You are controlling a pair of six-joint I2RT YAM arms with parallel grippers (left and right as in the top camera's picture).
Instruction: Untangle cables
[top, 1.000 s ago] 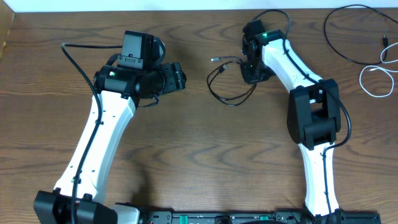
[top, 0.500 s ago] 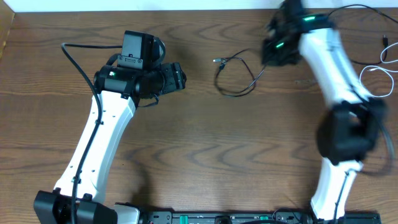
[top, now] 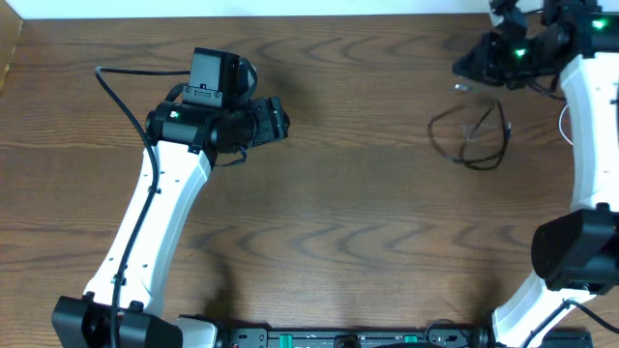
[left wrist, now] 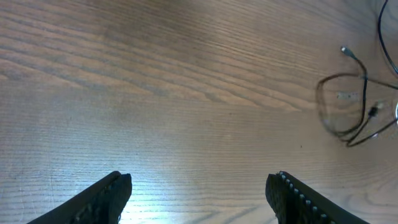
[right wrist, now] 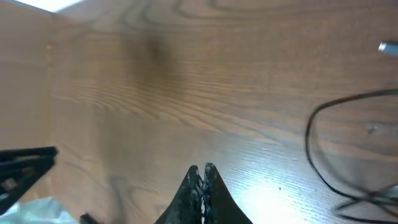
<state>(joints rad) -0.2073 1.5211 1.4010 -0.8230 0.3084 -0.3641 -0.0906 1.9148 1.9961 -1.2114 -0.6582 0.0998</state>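
A thin black cable lies in a loose loop on the wooden table at the right, with a small plug end just below my right gripper. The right gripper is shut. The loop lies below its fingertips, and the grip point itself is hidden. A sliver of white cable shows beside the right arm. My left gripper is open and empty, well left of the loop.
Another black cord runs under the right arm at the far right. The table's back edge is close behind the right gripper. The right arm's white links stand along the right side.
My right gripper has swept from the table's middle to the back right. The black cable has travelled right with it and its loop has changed shape. The left arm has not moved.
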